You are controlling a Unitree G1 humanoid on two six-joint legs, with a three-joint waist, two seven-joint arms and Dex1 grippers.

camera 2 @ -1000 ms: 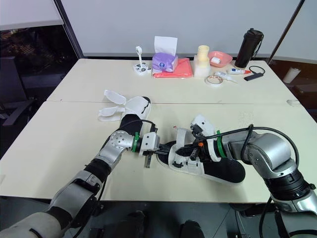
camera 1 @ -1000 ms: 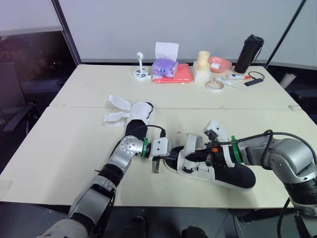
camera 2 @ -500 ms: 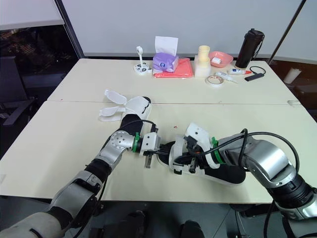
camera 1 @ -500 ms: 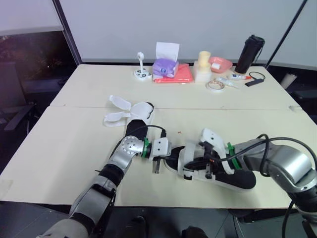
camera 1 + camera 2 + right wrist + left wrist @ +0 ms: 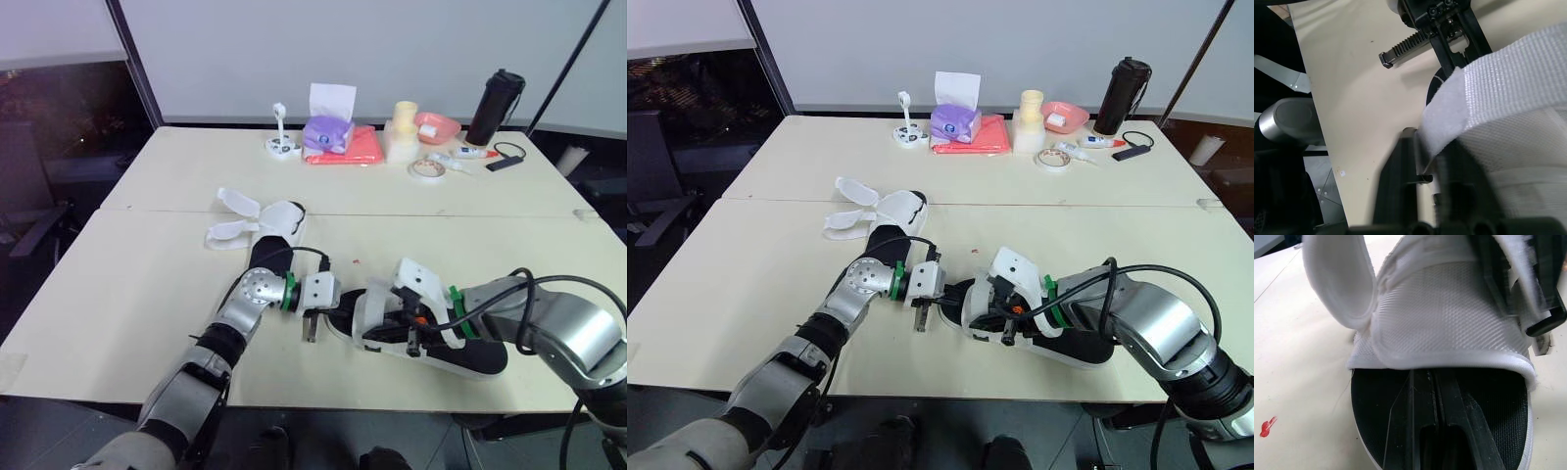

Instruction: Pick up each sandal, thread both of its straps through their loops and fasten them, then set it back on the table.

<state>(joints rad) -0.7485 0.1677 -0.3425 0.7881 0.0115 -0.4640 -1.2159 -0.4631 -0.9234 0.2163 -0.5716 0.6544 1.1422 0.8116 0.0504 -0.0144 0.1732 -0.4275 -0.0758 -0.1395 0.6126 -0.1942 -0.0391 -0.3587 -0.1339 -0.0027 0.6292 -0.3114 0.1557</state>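
While the sandal (image 5: 470,354) lies on the table (image 5: 137,294) between my arms, my right gripper (image 5: 415,331) is letting go of its strap (image 5: 1449,115). It looks soft and floppy, best held near the tip. My left gripper (image 5: 311,328), at the stiffer sole, is shut on nothing.

We see a pale table (image 5: 147,284) of two tops joined by a seam. At 5 o'clock lies a black-soled sandal (image 5: 480,357), at 10 o'clock a second sandal (image 5: 265,230), straps loose. Along 12 to 2 o'clock stand a white stand (image 5: 280,145), tissue box (image 5: 326,130), red mat (image 5: 361,147), cream stack (image 5: 402,132), pink bowl (image 5: 435,126), tape roll (image 5: 424,168), tube (image 5: 460,154), black bottle (image 5: 495,106).
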